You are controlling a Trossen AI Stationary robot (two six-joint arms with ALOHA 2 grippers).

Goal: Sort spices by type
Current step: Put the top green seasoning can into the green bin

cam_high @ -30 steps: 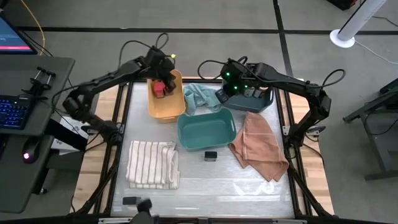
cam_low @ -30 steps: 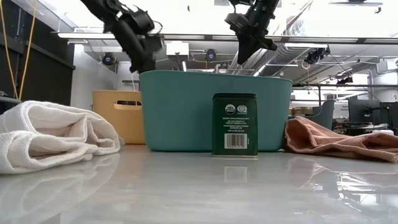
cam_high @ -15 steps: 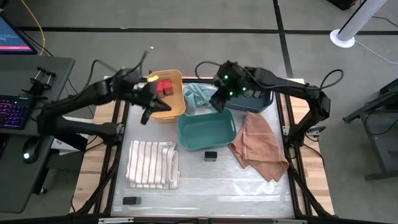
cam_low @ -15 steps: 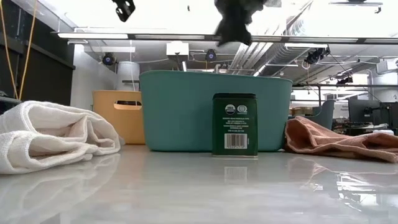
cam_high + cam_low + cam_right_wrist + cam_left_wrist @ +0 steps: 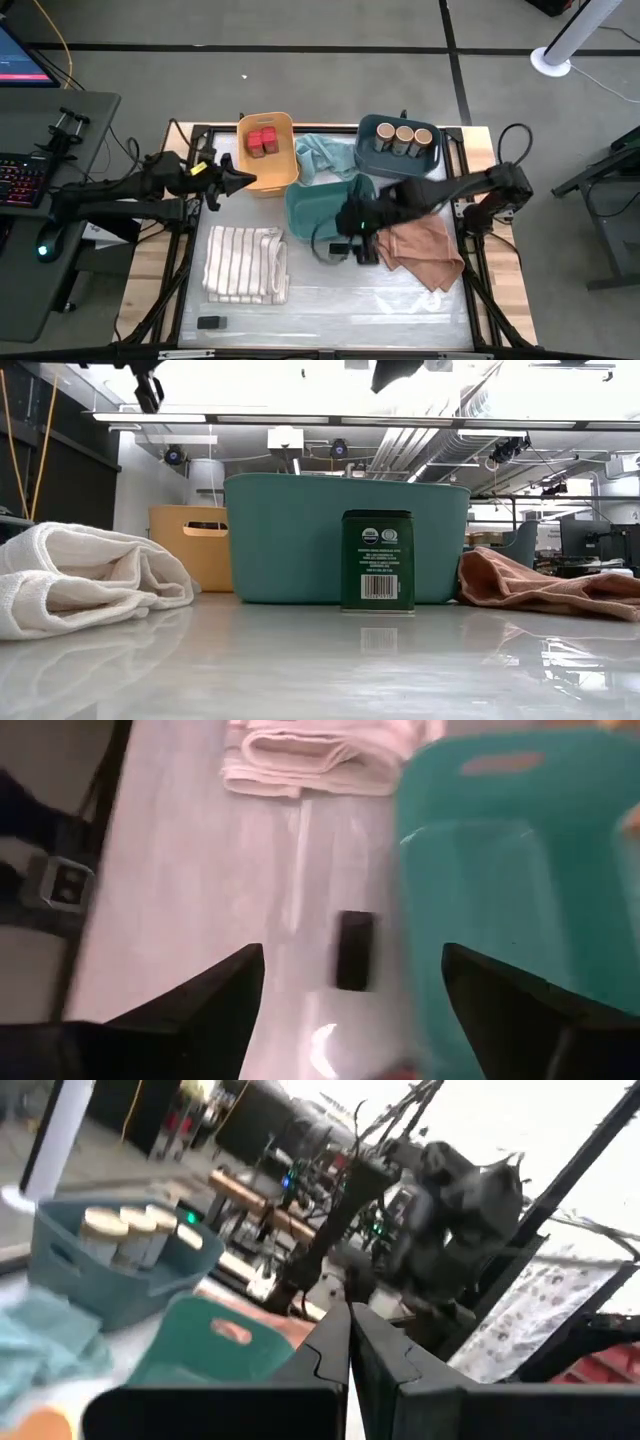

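Observation:
A dark green tin (image 5: 377,560) stands upright on the table just in front of the teal bin (image 5: 318,200); it also shows as the tin (image 5: 353,950). My right gripper (image 5: 350,985) hangs open above it, slanting down, with a finger on either side and clear of the tin. In the high view the right gripper (image 5: 350,238) reaches over the teal bin's near wall. Two red-topped jars (image 5: 262,141) sit in the yellow bin (image 5: 270,170). Three tan-lidded jars (image 5: 404,137) stand in the grey-blue bin (image 5: 370,158). My left gripper (image 5: 240,182) is shut and empty, left of the yellow bin.
A striped white towel (image 5: 245,263) lies at the near left, a pink-orange cloth (image 5: 425,240) at the right beside the teal bin, and a pale teal cloth (image 5: 320,155) between the bins. A small black object (image 5: 208,322) sits at the near left corner.
My left gripper has drawn back from over the yellow bin toward the table's left edge and turned level, leaving the red-topped jars in the bin. My right gripper has swung from the grey-blue bin toward the near edge, across the teal bin, to above the tin.

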